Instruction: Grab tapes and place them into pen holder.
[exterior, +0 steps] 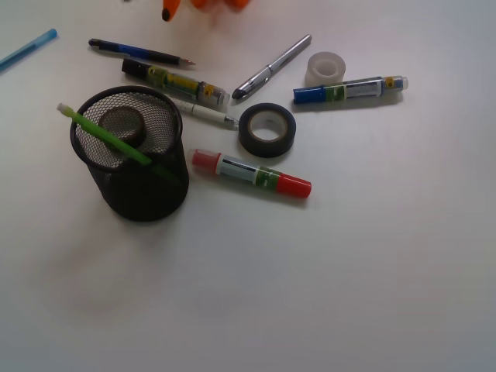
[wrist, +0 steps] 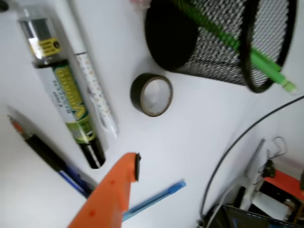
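The black mesh pen holder [exterior: 143, 182] stands at the left with a green pen leaning in it. A black tape [exterior: 266, 129] lies right of it, and a translucent whitish tape [exterior: 325, 68] lies further back right. A greyish-brown tape [wrist: 152, 95] lies flat on the table just outside the pen holder [wrist: 223, 42]; from the front this tape [exterior: 124, 124] shows through the mesh. My gripper [exterior: 194, 6] hangs at the far edge, above the pens. It is open and empty. Only one orange finger [wrist: 124, 178] shows in the wrist view, with nothing against its black pad.
Scattered around the tapes are a red marker [exterior: 251, 173], a blue marker [exterior: 349, 90], a yellow-labelled marker [exterior: 174, 81], a white pen [exterior: 205, 112], a silver pen [exterior: 271, 67], a dark pen [exterior: 139, 53] and a blue pen [exterior: 27, 46]. Cables [wrist: 237, 142] run past the table edge.
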Controlling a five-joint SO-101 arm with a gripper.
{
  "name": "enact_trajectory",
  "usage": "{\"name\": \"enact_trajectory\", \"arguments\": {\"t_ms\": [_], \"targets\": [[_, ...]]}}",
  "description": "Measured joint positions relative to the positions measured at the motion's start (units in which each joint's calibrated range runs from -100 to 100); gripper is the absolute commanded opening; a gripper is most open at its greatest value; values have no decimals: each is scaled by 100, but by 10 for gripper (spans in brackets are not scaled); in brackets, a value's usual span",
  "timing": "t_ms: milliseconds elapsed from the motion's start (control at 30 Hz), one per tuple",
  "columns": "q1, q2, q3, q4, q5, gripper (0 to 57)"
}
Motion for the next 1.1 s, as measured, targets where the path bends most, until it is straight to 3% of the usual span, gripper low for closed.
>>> {"name": "enact_trajectory", "arguments": {"t_ms": [433, 733, 1100], "targets": [[229, 3876, -2291, 881, -982, 372], [-89, 5017, -3019, 1002, -1861, 372], [-281, 5819, -3127, 467, -1832, 345]]}}
